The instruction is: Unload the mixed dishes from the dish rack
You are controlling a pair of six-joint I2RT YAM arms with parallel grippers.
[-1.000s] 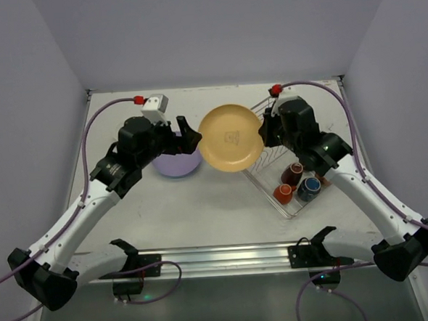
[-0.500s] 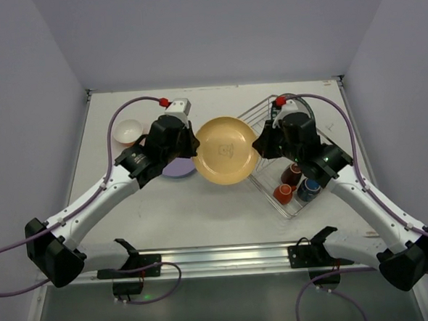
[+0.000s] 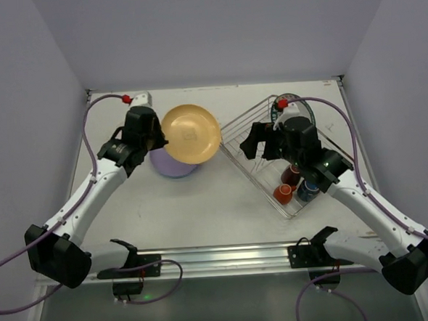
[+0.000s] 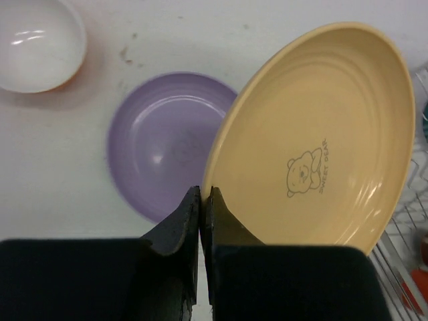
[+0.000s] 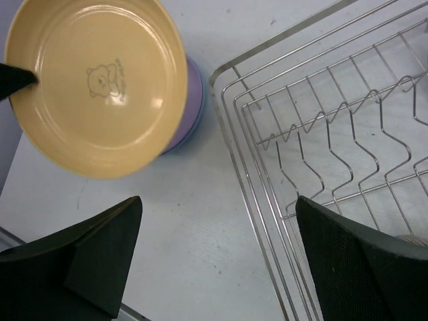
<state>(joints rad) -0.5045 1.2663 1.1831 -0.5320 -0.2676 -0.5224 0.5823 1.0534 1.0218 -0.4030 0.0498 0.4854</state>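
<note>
My left gripper (image 3: 157,141) (image 4: 202,194) is shut on the rim of the tan plate (image 3: 190,134) (image 4: 314,140), which hangs tilted above the lavender plate (image 3: 172,165) (image 4: 164,144) lying on the table. My right gripper (image 3: 260,144) (image 5: 219,200) is open and empty, hovering over the near-left edge of the dish rack (image 3: 251,176) (image 5: 321,154). A brown mug (image 3: 292,173), an orange mug (image 3: 283,193) and a blue mug (image 3: 308,189) stand in the rack's near end. The orange bowl (image 4: 37,43), white inside, sits on the table left of the lavender plate.
A dark-rimmed plate (image 3: 305,105) stands at the rack's far end, partly behind my right arm's cable. The rack's zigzag slots (image 5: 348,134) under my right gripper hold nothing. Walls close in the table on the left, right and back.
The right gripper let go of the tan plate and opened, drawing back over the rack. The left gripper closed on the plate and carried it left, over the lavender plate.
</note>
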